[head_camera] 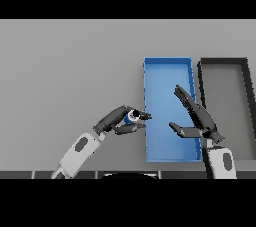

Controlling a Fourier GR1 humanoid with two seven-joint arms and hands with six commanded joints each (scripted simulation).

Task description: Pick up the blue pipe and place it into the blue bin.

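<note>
A small blue pipe shows end-on between the fingers and thumb of my left hand, which is shut on it just left of the blue bin's left wall. The blue bin is a long rectangular tray lying lengthwise in the middle right of the table. My right hand hangs over the bin's right part with its fingers straight and thumb spread, holding nothing. Most of the pipe's length is hidden by the left hand's fingers.
A dark grey bin of similar shape lies directly right of the blue bin, side by side with it. The grey table stretches away to the left and to the back.
</note>
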